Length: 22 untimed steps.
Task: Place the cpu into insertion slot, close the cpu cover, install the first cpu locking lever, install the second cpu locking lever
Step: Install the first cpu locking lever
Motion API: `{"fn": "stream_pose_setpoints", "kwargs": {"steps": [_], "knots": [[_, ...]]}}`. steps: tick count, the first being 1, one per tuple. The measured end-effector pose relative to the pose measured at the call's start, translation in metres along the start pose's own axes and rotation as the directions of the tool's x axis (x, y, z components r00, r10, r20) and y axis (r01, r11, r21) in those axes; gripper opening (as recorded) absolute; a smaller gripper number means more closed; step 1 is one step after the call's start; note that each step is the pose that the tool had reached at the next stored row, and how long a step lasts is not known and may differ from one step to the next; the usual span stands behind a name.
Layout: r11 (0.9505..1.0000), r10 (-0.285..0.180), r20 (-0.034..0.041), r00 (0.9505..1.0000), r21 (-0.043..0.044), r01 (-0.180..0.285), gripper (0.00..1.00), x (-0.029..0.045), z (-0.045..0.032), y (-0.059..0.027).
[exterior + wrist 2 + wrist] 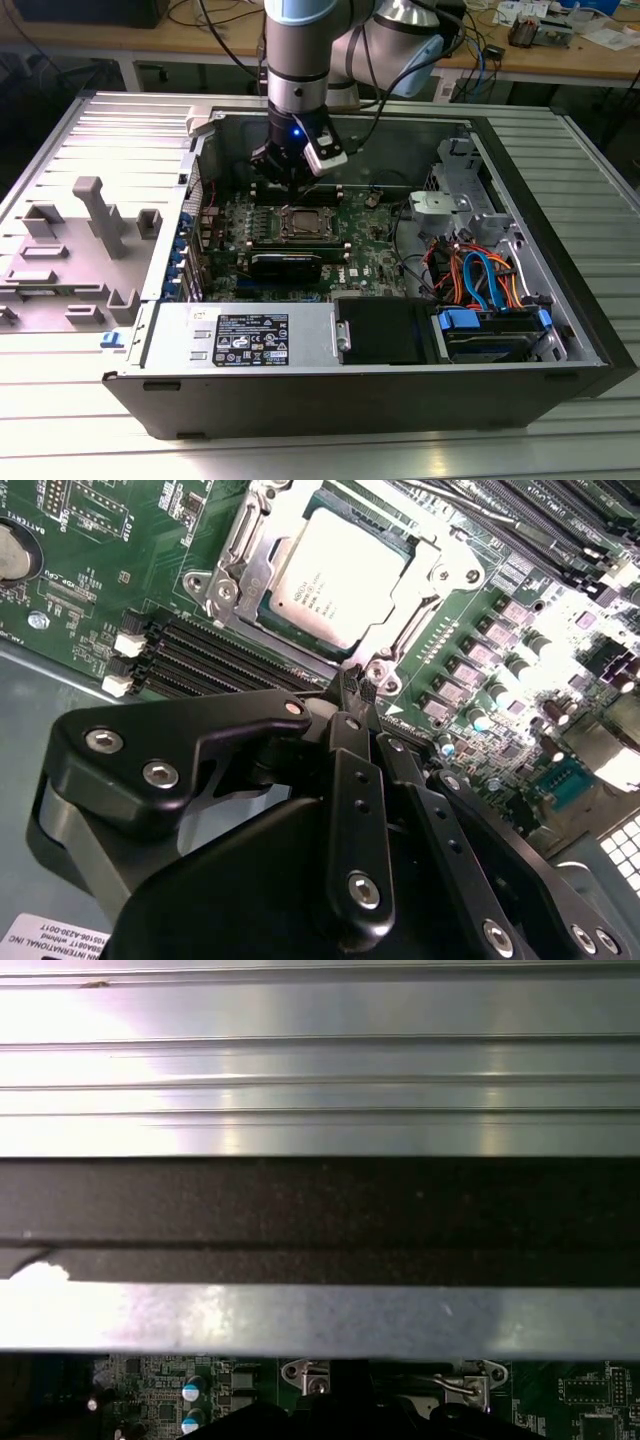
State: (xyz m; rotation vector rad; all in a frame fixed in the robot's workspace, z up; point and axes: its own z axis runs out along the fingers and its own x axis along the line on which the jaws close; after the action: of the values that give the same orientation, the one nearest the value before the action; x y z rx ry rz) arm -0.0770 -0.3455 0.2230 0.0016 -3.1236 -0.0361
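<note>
In the second wrist view the cover [235, 550] lies flat over the slot [222, 590], framing the cpu [335, 575] seated inside. Placing and closing look done, so the lever steps seem to be in hand. Just beside the frame's near corner hovers the gripper [356, 688], fingertips pressed together, holding nothing — a lever push would call for fine, steady aim

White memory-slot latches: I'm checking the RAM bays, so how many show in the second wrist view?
More than 2. One white plastic latch ends the black slot nearer the dull grey square cpu; another ends the next slot out, and more show at the upper right. The black hand may hide more.
</note>
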Motion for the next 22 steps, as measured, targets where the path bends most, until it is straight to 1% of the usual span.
{"fn": "stream_pose_setpoints", "kwargs": {"steps": [5,8,13,22], "knots": [[1.0000,0.000,0.0002,1.0000,-0.0001,0.000,0.11,0.0001,0.0003,0.0036],[1.0000,0.000,0.0002,1.0000,-0.0001,0.000,0.11,-0.0005,0.0016,0.0037],[1.0000,0.000,0.0000,1.0000,0.0002,0.000,0.11,-0.0042,0.0046,0.0039],[1.0000,0.000,0.0000,1.0000,0.0001,0.000,0.11,-0.0107,0.0071,0.0040]]}}
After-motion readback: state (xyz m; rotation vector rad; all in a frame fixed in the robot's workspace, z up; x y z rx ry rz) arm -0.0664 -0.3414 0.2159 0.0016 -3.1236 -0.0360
